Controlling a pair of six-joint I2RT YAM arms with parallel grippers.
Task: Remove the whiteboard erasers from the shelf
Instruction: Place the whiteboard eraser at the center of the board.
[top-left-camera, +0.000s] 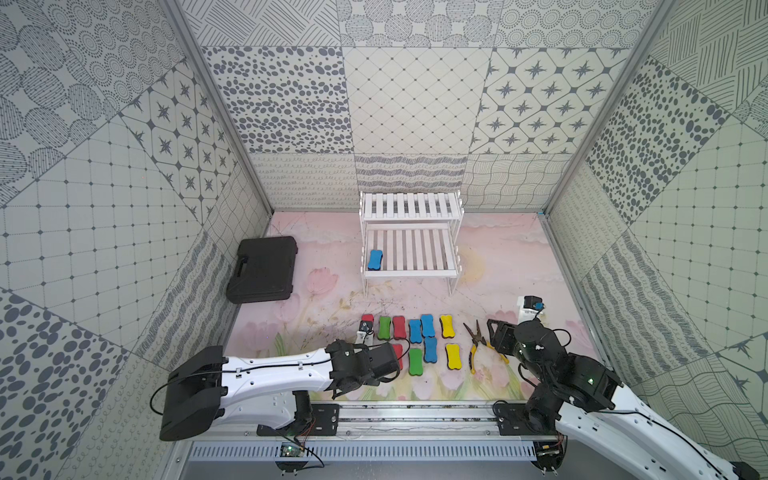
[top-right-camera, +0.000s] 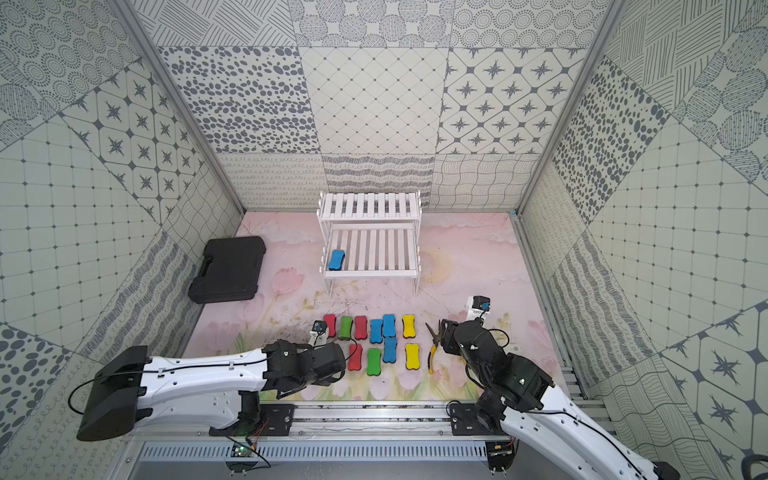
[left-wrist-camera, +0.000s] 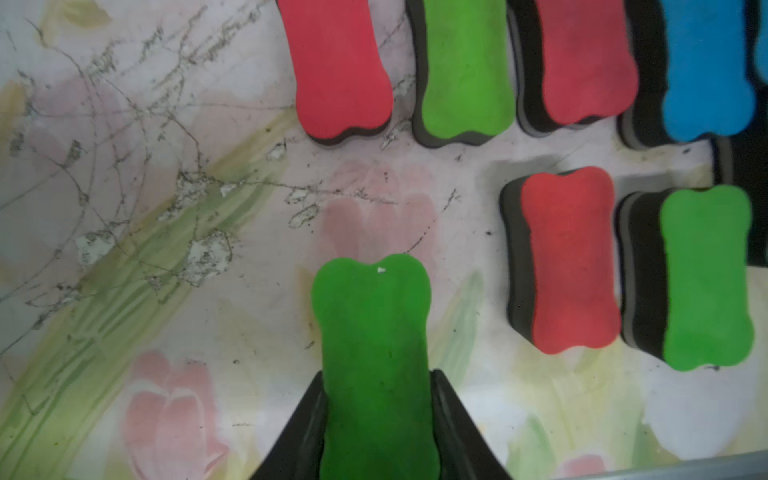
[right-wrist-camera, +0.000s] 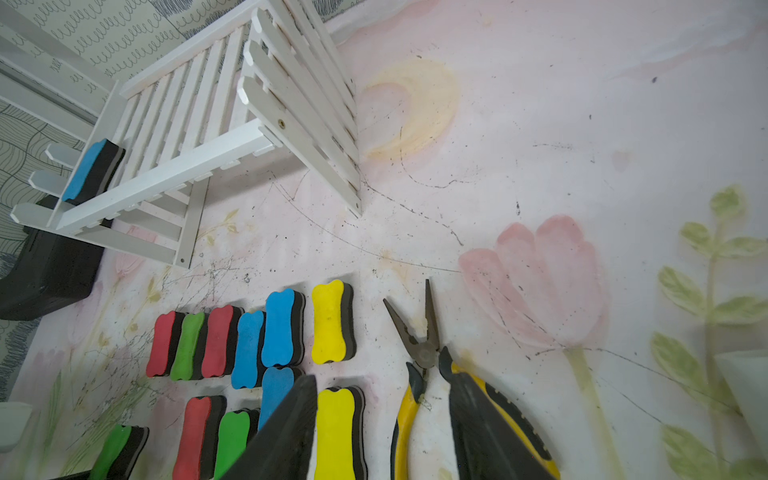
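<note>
The white shelf (top-left-camera: 409, 272) stands at the back of the mat. One blue whiteboard eraser (top-left-camera: 375, 259) (right-wrist-camera: 83, 170) lies at the left end of its lower tier; the upper tier holds nothing. Several red, green, blue and yellow erasers (top-left-camera: 427, 325) lie in two rows on the mat in front. In the left wrist view my left gripper (left-wrist-camera: 378, 374) is shut on a green eraser (left-wrist-camera: 374, 332), low over the mat beside the red eraser (left-wrist-camera: 569, 262) of the near row. My right gripper (right-wrist-camera: 377, 365) hangs open and empty above the pliers.
Yellow-handled pliers (top-left-camera: 476, 347) lie just right of the eraser rows, partly under my right gripper. A black plastic case (top-left-camera: 264, 270) sits at the left by the wall. Patterned walls close in the mat on three sides.
</note>
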